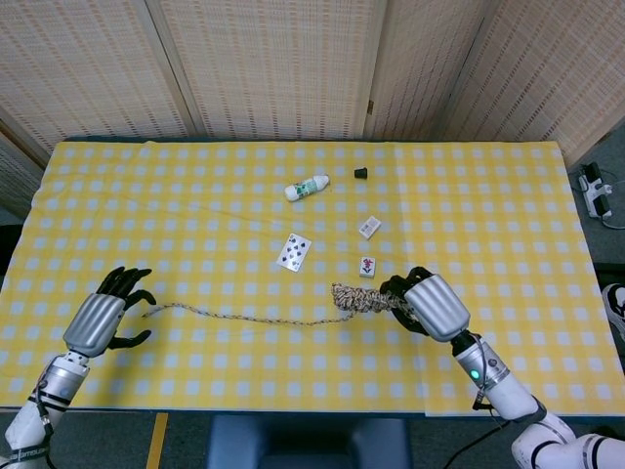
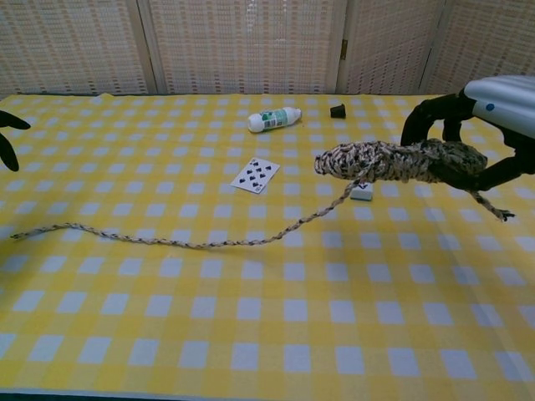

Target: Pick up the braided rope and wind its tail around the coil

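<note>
The right hand grips one end of the rope coil, its dark fingers curled around the bundle and holding it above the worktop, which is covered in a yellow and white checked cloth. The coil sticks out sideways from the hand toward the robot's left. A short frayed end hangs down below the hand. From the coil's free end the rope tail drops to the cloth and trails in a long, loose line across it to the far left.

The left hand hovers above the cloth near the end of that tail, fingers spread and holding nothing — the fingertips are clear of the rope.

Just beyond the right hand lies a small tile, partly hidden behind the coil in the chest view. A little further off sit a small white box and a playing card face up. Further still — toward the far edge — a white bottle lies on its side, with a small black cap near it.
</note>
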Tool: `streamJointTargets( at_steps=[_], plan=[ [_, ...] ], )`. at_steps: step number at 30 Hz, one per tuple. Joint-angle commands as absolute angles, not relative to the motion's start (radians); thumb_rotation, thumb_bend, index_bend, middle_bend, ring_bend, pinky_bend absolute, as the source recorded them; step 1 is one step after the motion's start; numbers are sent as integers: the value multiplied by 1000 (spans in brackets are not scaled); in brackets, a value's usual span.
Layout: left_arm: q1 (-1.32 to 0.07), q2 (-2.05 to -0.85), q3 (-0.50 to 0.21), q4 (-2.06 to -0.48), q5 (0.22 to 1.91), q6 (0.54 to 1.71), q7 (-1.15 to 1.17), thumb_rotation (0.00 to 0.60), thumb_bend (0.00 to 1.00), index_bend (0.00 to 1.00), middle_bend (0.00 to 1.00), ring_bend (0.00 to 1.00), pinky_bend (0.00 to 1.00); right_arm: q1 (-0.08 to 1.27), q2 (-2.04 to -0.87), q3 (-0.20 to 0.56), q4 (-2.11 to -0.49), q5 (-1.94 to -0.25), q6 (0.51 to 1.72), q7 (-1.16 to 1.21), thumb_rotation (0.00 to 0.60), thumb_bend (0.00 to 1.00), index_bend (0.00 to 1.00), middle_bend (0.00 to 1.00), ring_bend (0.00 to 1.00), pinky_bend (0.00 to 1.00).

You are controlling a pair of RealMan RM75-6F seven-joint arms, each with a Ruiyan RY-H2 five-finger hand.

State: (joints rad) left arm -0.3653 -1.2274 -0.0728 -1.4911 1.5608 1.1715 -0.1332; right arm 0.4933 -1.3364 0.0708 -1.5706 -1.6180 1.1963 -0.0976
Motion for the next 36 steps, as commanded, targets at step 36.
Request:
streamJointTargets(
  at_steps=[36],
  plan=[
    [-517,-1564,-105,-1113,1332,962,-20,600,385,541,193,151,0,499,-1337,68,-1571,-1569,1181,-111,600,687,586,538,579,355]
  ],
)
